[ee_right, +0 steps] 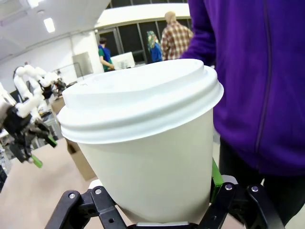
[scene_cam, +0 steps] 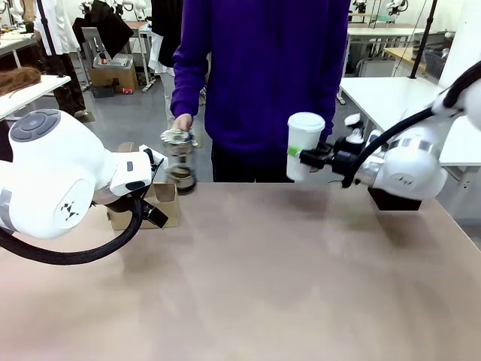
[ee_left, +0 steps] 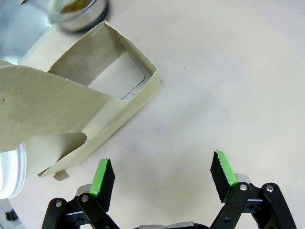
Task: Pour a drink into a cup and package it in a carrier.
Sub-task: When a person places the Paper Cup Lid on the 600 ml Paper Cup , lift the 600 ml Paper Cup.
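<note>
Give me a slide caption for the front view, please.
Right jaws hold a lidded cup aloft; a person's hand holds the jug beside the carrier.

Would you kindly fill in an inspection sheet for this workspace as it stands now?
Surface: tan table, no spills seen.
Job's things: lidded white cup held up off the table; carrier on the robot's left, the compartment in view empty; jug with a little dark drink, under the person's hand.
Clutter: black box behind the right arm.
Grippers: left gripper open, beside the carrier; right gripper shut on the cup.
Cables: black hose looped under the left arm, apart from the job's things.
Surroundings: person in purple at the far side; other tables behind.
</note>
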Tool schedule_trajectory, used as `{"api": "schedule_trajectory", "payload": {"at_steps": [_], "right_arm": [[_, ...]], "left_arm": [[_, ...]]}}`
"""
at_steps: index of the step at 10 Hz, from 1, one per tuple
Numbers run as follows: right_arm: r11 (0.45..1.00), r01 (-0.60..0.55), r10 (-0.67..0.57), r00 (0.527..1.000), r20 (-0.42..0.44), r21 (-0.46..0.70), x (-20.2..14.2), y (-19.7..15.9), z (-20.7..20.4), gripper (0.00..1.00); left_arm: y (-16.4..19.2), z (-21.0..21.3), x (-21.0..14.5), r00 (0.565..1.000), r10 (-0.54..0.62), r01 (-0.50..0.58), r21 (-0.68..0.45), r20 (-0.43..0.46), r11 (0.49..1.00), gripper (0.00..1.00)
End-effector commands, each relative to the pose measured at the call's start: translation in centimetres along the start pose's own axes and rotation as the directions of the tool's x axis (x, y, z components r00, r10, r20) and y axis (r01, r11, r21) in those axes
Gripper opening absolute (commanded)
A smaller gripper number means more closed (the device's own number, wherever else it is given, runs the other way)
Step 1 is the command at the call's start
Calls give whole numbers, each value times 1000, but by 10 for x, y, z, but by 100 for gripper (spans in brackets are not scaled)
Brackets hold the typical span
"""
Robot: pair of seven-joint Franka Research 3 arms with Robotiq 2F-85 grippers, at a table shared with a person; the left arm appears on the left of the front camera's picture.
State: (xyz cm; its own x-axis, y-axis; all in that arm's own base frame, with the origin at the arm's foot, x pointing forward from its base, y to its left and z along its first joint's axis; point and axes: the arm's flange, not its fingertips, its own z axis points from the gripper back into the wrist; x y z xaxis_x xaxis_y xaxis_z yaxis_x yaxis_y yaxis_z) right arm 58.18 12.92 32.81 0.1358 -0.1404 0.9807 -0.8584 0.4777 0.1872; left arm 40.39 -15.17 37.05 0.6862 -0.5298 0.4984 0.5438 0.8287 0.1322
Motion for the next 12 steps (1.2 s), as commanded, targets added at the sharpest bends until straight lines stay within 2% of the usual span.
{"api": "schedule_trajectory", "payload": {"at_steps": [1, 3, 6, 8, 10, 11, 12], "right_arm": [[1000, -23, 23, 999, -27, 11, 59, 24, 25, 80], [997, -41, 44, 998, -46, 62, 114, 60, 44, 80], [993, -27, 33, 998, -55, 111, 159, 109, 65, 80], [992, 13, -3, 997, -79, 125, 172, 133, 70, 80], [991, 43, -32, 996, -85, 125, 171, 135, 69, 80], [992, -17, 23, 998, -53, 122, 169, 134, 67, 80], [992, -17, 23, 998, -53, 122, 169, 134, 67, 80]], "left_arm": [[0, 0, 0, 1000, 1, -1, -1, 1, 1000, 100], [0, 0, 0, 1000, 1, -1, -1, 1, 1000, 100], [0, 0, 0, 1000, 1, -1, -1, 1, 1000, 100], [0, 0, 0, 1000, 1, -1, -1, 1, 1000, 100], [0, 0, 0, 1000, 1, -1, -1, 1, 1000, 100], [0, 0, 0, 1000, 1, -1, -1, 1, 1000, 100], [0, 0, 0, 1000, 1, -1, -1, 1, 1000, 100]]}}
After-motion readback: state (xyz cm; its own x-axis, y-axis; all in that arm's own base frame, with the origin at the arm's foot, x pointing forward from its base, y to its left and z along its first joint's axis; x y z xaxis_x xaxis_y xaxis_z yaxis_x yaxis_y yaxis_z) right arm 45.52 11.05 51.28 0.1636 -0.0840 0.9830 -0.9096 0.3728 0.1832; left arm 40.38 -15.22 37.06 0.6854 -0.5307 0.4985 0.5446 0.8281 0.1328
